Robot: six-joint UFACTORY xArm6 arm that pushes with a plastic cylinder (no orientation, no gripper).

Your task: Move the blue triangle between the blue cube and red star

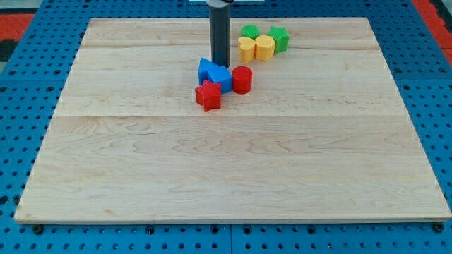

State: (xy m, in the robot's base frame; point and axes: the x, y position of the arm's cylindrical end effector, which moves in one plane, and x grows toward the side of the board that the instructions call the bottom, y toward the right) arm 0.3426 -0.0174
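My rod comes down from the view's top and my tip (pixel 219 65) rests just above the blue blocks, touching or nearly touching them. Two blue blocks sit pressed together: one (pixel 205 69) at the left, which seems the triangle, and one (pixel 220 77) at the right, which seems the cube; their shapes are hard to tell apart. The red star (pixel 208 96) lies just below them, touching. A red cylinder (pixel 242 80) stands against the right blue block.
Near the view's top, right of my rod, sit a green block (pixel 250 32), a green star (pixel 280 38), a yellow block (pixel 246 49) and a yellow hexagon-like block (pixel 265 48), clustered together. The wooden board (pixel 233 169) ends against a blue pegboard.
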